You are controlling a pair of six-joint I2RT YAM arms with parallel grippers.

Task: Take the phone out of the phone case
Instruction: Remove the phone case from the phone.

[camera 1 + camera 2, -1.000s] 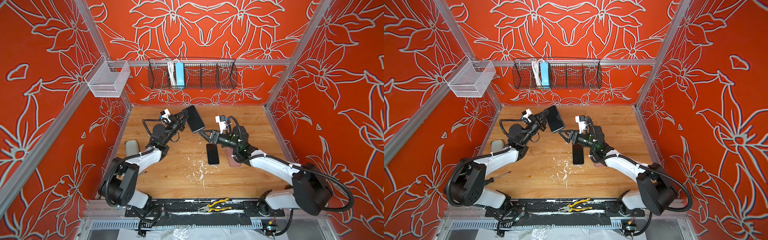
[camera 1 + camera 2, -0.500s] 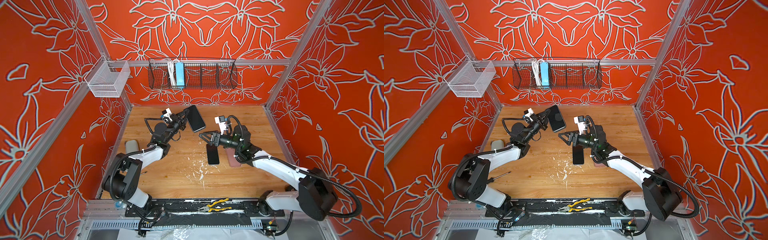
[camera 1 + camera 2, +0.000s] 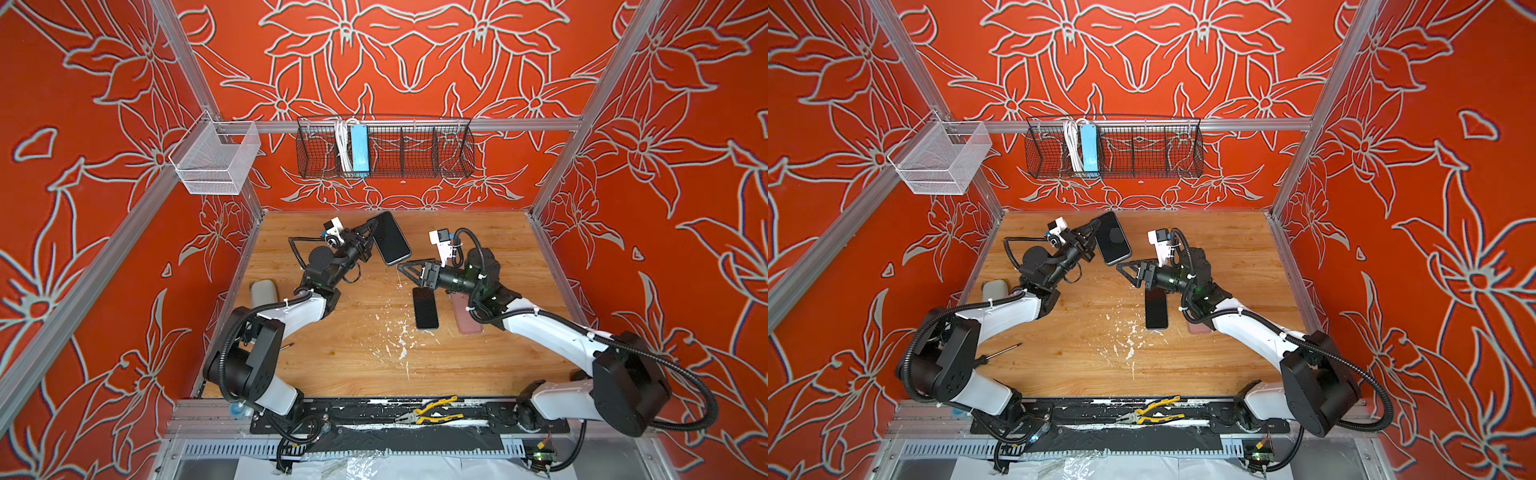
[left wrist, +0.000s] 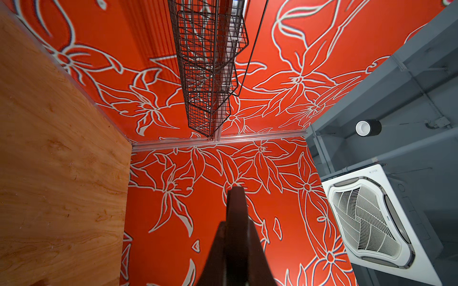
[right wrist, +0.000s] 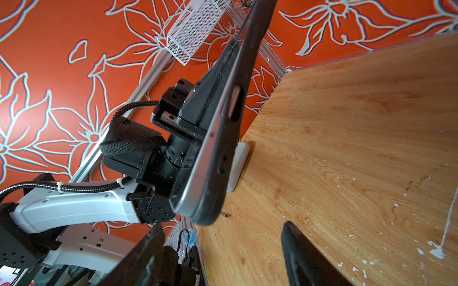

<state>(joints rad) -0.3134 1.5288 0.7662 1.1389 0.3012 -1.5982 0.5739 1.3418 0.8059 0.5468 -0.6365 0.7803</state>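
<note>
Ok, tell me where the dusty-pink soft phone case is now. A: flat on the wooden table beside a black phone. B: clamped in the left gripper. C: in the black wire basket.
A: the phone case lies flat on the wooden table beside the black phone; the left gripper clamps a raised dark phone instead.

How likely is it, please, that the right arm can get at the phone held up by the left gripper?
Probably yes: the right gripper is open and close to one end of the phone, with nothing between them. The left gripper clamps it from one long side, leaving the other side free.
</note>
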